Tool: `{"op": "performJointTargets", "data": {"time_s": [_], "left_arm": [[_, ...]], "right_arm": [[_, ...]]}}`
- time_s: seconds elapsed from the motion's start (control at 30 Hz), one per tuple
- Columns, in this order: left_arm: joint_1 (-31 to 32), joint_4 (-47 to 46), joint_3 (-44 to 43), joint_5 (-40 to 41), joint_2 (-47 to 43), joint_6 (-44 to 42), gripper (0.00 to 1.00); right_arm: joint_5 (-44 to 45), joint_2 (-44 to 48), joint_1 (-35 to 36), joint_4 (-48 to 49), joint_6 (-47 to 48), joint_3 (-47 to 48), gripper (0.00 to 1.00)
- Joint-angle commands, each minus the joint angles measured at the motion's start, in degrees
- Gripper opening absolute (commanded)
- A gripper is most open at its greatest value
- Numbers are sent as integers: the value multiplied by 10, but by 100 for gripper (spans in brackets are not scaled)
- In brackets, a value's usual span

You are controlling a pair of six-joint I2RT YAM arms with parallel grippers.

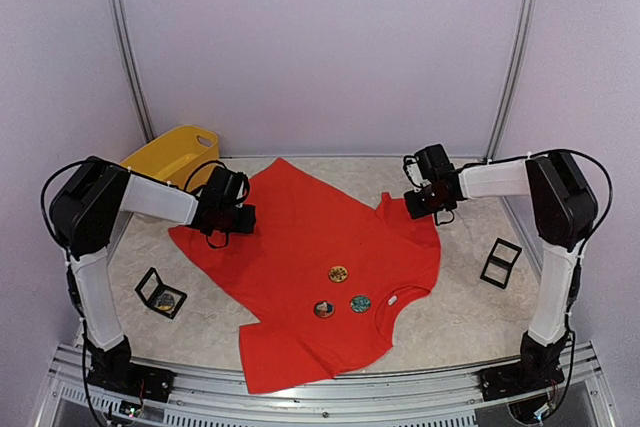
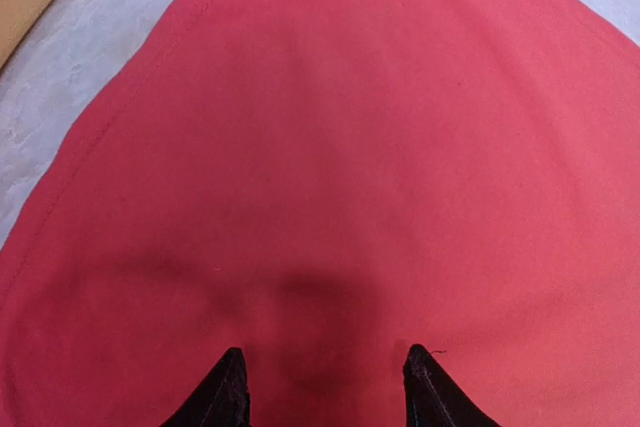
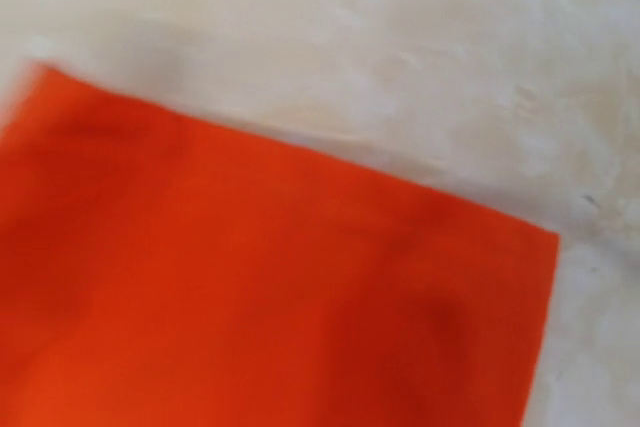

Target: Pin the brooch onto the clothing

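The red T-shirt point(image 1: 300, 237) lies flat in the middle of the tabletop point(image 1: 460, 317). Its long axis runs on a diagonal, with the hem at the far left and the collar with its white neck label point(image 1: 392, 299) at the near right. Three round brooches point(image 1: 338, 273) sit on the chest close to the collar; whether they are pinned or only laid there cannot be told.

A fourth brooch point(image 1: 167, 298) appears to lie in the open black case point(image 1: 148, 283) on the near left of the tabletop, just off the cloth. If that is the next one to pin, the move turns on this: the case lies nearer than the left tool point(image 1: 228, 217) and to its left, and well apart from the right tool point(image 1: 425, 199), so the left arm is the closer one.

The left tool hovers over the hem end of the shirt. In its wrist view the two fingertips point(image 2: 228, 387) stand about half apart with only red cloth point(image 2: 330, 147) below and nothing between them.

The right tool hangs over the far right sleeve edge point(image 3: 250, 297). Its fingers are out of the wrist view; it is closed, and nothing can be seen in it.

An empty black case point(image 1: 500, 263) stands on the right and a yellow basket point(image 1: 175, 155) at the far left
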State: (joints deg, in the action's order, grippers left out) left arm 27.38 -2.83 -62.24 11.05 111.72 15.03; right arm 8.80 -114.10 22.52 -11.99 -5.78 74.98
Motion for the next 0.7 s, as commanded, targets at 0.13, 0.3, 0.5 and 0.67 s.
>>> {"op": "performJointTargets", "data": {"time_s": [0.13,0.3,0.5,0.67], "left_arm": [[63,24,111,89,-225,61,53],[107,132,183,167,-328,193,56],[205,270,244,290,-424,427,66],[240,396,284,315,-495,586,77]], "right_arm": [[-85,151,117,30,49,-93,16],[-134,177,161,86,52,-117,24],[-168,152,163,149,36,-94,35],[-177,125,163,154,27,-55,52]]}}
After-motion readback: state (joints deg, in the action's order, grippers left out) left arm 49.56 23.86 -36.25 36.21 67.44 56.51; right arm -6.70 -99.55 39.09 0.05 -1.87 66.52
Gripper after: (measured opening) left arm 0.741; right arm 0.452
